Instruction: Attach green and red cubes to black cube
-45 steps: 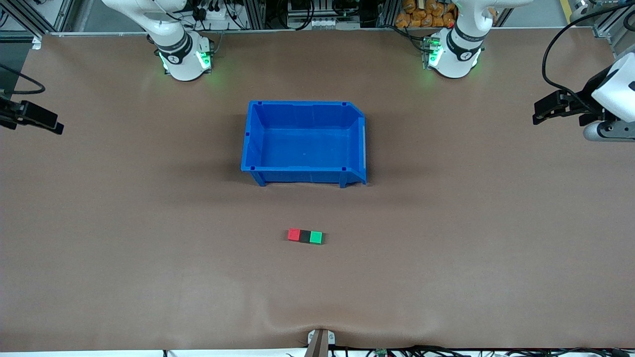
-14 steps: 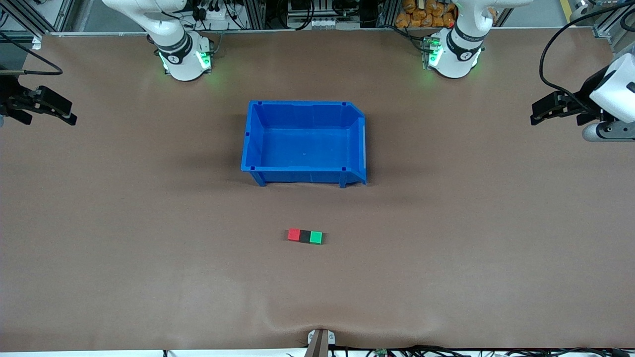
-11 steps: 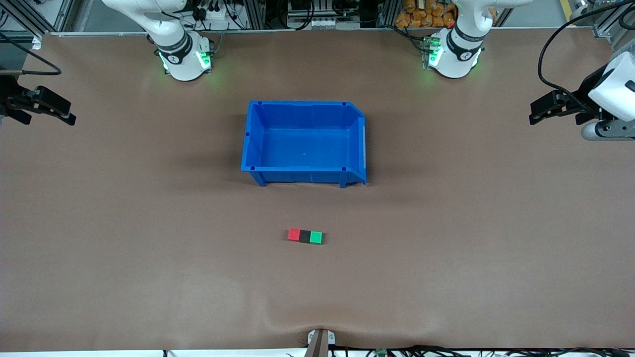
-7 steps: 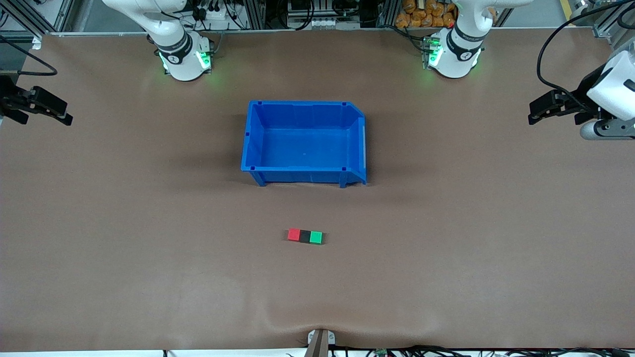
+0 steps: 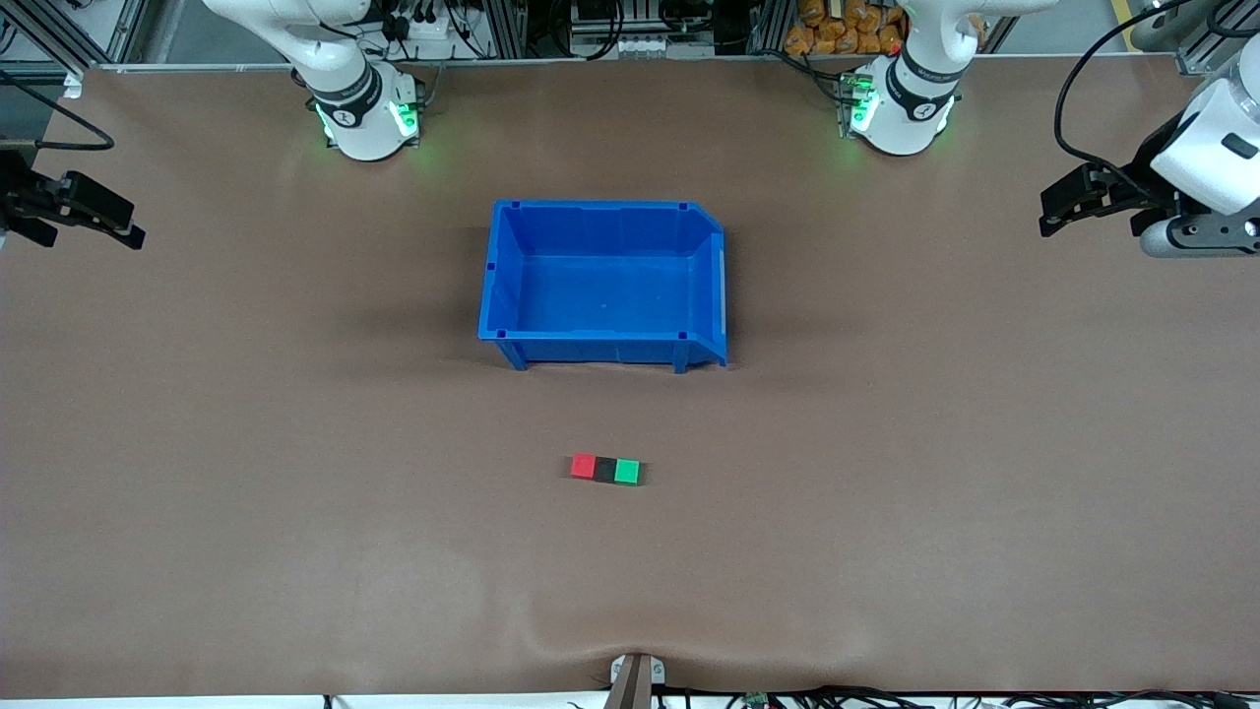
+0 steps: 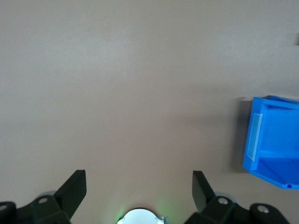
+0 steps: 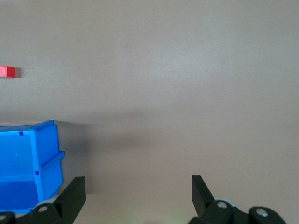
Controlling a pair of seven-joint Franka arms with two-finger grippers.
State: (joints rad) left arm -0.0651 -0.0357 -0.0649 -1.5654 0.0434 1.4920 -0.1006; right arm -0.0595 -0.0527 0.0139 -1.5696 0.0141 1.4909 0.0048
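Note:
The red cube (image 5: 584, 466), the black cube (image 5: 604, 469) and the green cube (image 5: 627, 472) lie in one touching row on the table, black in the middle, nearer to the front camera than the blue bin. My left gripper (image 5: 1045, 214) hangs open over the left arm's end of the table, well away from the cubes. My right gripper (image 5: 136, 225) hangs open over the right arm's end. Both wrist views show wide jaws with nothing between them: left gripper (image 6: 138, 177), right gripper (image 7: 138, 179). The right wrist view catches the red cube (image 7: 8, 72) at its edge.
An empty blue bin (image 5: 502, 286) stands mid-table between the cubes and the arm bases; it also shows in the left wrist view as the bin (image 6: 275, 140) and in the right wrist view as the bin (image 7: 28, 158). Brown table surface lies all round the cubes.
The left gripper has drifted a little toward the bases' edge of the table. The right gripper has barely shifted. The three cubes have not moved.

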